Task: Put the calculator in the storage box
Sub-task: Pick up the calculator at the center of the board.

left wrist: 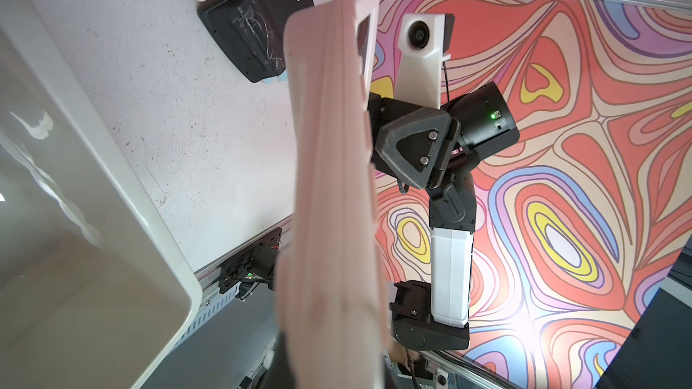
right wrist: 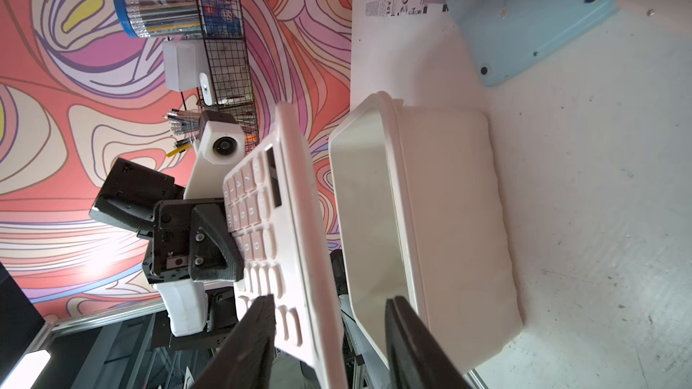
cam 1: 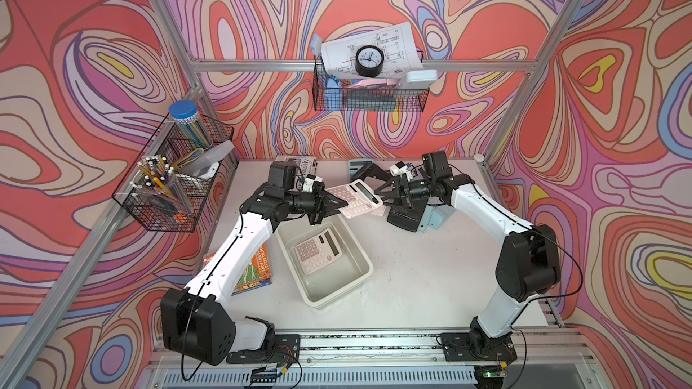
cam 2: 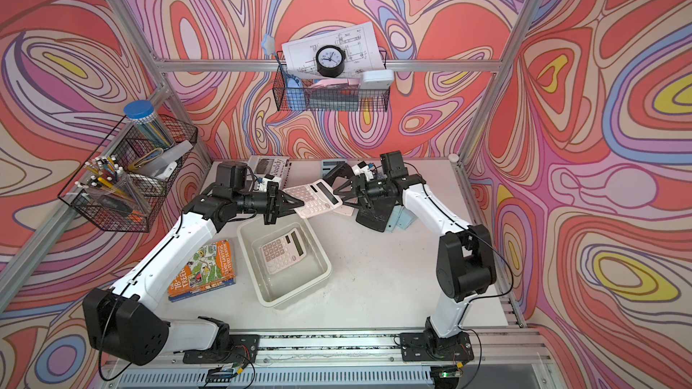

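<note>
White tabletop (cam 1: 412, 275), pink calculator (cam 1: 354, 198) held aloft.
In both top views it is clamped by the left gripper (cam 1: 339, 204) toward the far edge, just beyond the storage box (cam 1: 369, 269), where another calculator (cam 1: 318, 252) lies. The pink calculator (left wrist: 329, 181) is seen edge-on in the left wrist view. In the right wrist view, the right gripper (right wrist: 331, 334) is parted around its end.

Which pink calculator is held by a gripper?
The raised, tilted calculator in the left gripper; another calculator lies keys-up in the storage box.
</note>
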### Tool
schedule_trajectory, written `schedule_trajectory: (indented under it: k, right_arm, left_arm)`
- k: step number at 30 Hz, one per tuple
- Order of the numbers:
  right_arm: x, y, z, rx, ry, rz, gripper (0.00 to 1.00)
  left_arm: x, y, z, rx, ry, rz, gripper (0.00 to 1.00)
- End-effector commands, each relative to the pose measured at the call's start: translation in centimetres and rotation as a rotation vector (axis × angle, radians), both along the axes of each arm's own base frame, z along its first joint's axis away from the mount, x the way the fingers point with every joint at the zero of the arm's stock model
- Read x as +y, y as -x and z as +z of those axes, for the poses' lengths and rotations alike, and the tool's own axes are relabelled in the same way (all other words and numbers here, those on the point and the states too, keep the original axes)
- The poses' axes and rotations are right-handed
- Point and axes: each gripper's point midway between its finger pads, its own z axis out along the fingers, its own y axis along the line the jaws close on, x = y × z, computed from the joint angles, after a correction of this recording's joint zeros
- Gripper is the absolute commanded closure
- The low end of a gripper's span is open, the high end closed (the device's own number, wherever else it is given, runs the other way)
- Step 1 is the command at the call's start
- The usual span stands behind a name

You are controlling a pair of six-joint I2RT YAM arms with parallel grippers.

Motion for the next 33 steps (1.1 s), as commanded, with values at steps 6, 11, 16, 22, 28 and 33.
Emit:
schedule_trajectory:
  k: [6, 11, 16, 22, 28, 33]
  right_arm:
    - [1.3, -0.5, 1.1, -0.038, -0.069, 0.062, 0.62]
    - [2.0, -0.4, 0.8, -0.029, -0.071, 0.086, 0.62]
    - [2.4, -0.4, 0.4, -0.021, -0.069, 0.095, 0.69]
    - [2.3, -0.1, 0.9, -0.03, -0.073, 0.097, 1.0]
    - [1.8, 0.8, 1.6, -0.046, -0.047, 0.068, 1.0]
    - [1.3, 2.2, 2.7, -0.093, 0.063, 0.04, 1.0]
  left_arm:
    - [-0.2, 0.6, 1.4, -0.042, 0.048, -0.048, 1.0]
    - [-0.3, 0.6, 1.2, -0.035, 0.051, -0.053, 1.0]
    - [-0.4, 0.6, 0.9, -0.025, 0.055, -0.057, 1.0]
    - [0.1, 0.7, 0.0, -0.012, 0.006, -0.033, 0.8]
    - [2.5, 0.3, -0.4, -0.032, -0.13, 0.046, 0.31]
    - [6.8, 0.7, -0.9, -0.05, -0.37, 0.135, 0.14]
